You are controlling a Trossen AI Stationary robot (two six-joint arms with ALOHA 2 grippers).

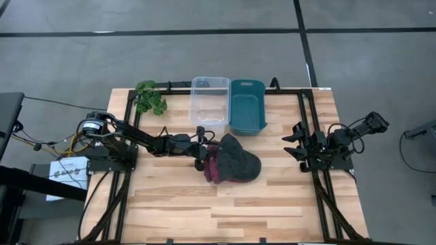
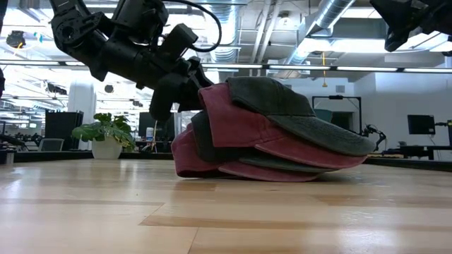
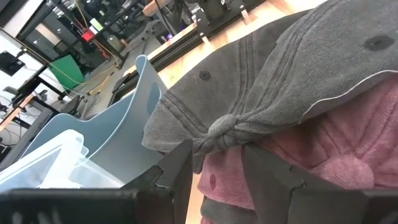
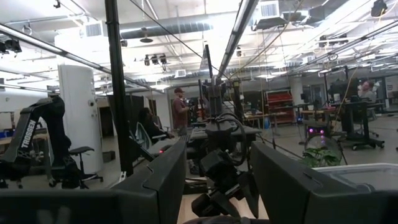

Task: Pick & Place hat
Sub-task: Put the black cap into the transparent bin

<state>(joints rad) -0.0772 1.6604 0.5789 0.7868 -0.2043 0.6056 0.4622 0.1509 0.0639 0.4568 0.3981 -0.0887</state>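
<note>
A: Left claw [image 3: 217,152] first: closed or not?

B: Not yet, part open at a gathered fold at the back of the grey hat [image 3: 280,81], a finger [image 3: 177,174] on each side of the bunch. Nothing in the grip yet.

A: And the hat itself?

B: Topmost on a pile of maroon and grey hats [image 3: 348,143], mid-table, just in front of the clear bin [image 1: 210,99] and the teal bin [image 1: 246,105]. Not yet lifted, judging from the low view: brim down on the stack.

A: So which step?

B: Looks like the grasp still being lined up. Next: close the claw, then raise straight up to peel the top one off alone, then carry toward a bin, probably. Hard to say which bin. Worth watching for a maroon hat dragging along, and for the thin fold slipping free.

A: Right claw [image 1: 296,141]?

B: Parked at the table's right edge, fingers part open, empty.

A: Any writing?

B: Only "TROSSEN" down the side of a dark arm [image 4: 28,140] in the right wrist view. No logo legible on the hats or bins.
</note>
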